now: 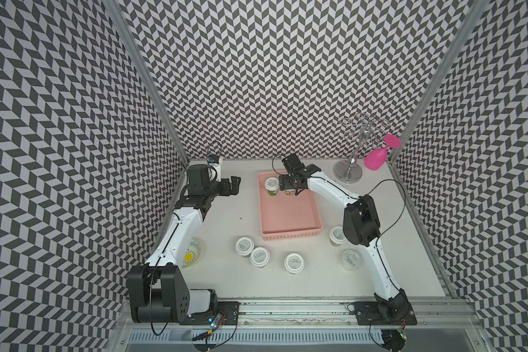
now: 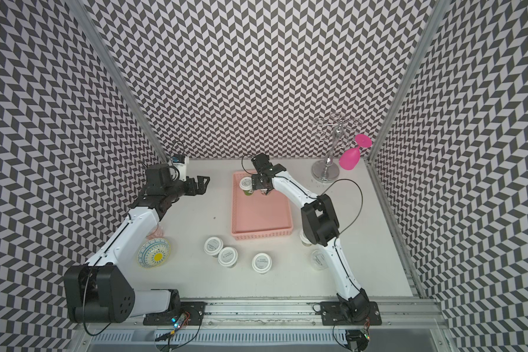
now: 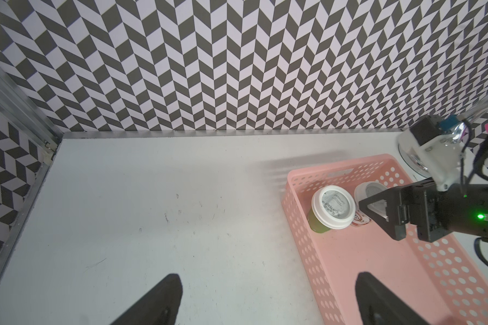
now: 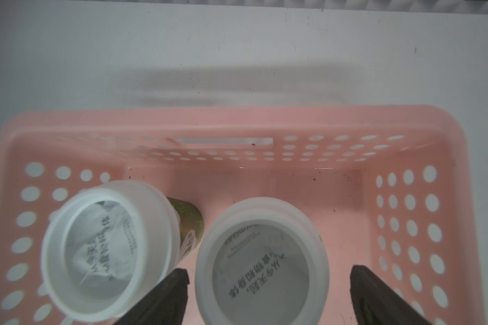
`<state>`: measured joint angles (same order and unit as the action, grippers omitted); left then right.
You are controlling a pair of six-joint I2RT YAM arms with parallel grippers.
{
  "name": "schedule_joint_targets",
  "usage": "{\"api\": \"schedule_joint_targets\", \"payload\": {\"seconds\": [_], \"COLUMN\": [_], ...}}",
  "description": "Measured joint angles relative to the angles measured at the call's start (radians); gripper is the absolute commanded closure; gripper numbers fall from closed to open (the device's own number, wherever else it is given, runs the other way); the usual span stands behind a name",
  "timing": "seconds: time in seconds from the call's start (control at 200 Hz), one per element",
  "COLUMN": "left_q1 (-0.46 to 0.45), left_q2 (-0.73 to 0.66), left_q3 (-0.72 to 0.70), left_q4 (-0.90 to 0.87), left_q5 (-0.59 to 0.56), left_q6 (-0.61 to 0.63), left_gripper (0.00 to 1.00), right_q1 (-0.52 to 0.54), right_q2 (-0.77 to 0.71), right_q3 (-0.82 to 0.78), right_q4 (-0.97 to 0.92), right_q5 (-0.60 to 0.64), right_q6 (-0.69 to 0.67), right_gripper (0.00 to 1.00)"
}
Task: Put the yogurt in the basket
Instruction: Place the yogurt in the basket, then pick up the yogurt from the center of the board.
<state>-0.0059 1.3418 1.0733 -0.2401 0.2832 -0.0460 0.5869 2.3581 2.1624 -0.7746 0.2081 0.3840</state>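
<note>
White table (image 1: 232,231), right arm (image 1: 326,189) over basket (image 1: 290,237), fingers (image 4: 164,298) wide astride yogurt tub (image 4: 262,267)

green yogurt lid (image 4: 104,253): Chinese print, blurred | neighbouring yogurt lid (image 4: 261,264): 从今天起…

Seven yogurt tubs (image 1: 294,262), one basket (image 1: 290,237)

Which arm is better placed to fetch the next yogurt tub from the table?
Probably the left: the left gripper is open and empty beside the basket, whereas the right gripper straddles a tub inside it.
</note>
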Motion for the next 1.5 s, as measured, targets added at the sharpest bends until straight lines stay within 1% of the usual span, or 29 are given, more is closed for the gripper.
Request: {"api": "schedule_joint_targets", "payload": {"seconds": [0.275, 0.581, 0.721, 0.956, 1.121, 1.372, 1.497], "left_q1": [0.000, 0.000, 0.000, 0.000, 0.000, 0.000, 0.000], "left_q2": [-0.002, -0.011, -0.029, -0.040, -0.040, -0.043, -0.043], "left_q3": [-0.023, -0.032, -0.039, -0.045, -0.045, -0.050, -0.050], "left_q4": [0.007, 0.011, 0.016, 0.019, 0.019, 0.019, 0.019], "left_q5": [0.004, 0.016, 0.022, 0.043, 0.064, 0.077, 0.082], "left_q6": [0.011, 0.032, 0.053, 0.083, 0.112, 0.146, 0.156], "left_gripper": [0.00, 0.00, 0.00, 0.00, 0.00, 0.00, 0.00], "right_q1": [0.000, 0.000, 0.000, 0.000, 0.000, 0.000, 0.000], "right_q2": [-0.137, -0.242, -0.293, -0.418, -0.525, -0.777, -0.875], "right_q3": [-0.055, -0.143, -0.189, -0.298, -0.400, -0.665, -0.723], "right_q4": [0.012, 0.011, 0.011, 0.013, 0.029, 0.129, 0.151], "right_q5": [-0.005, 0.001, 0.017, 0.066, 0.092, 0.160, 0.198], "right_q6": [0.000, 0.000, 0.000, -0.001, -0.001, -0.016, -0.027], "right_gripper": [0.05, 0.05, 0.05, 0.03, 0.02, 0.00, 0.00]}}
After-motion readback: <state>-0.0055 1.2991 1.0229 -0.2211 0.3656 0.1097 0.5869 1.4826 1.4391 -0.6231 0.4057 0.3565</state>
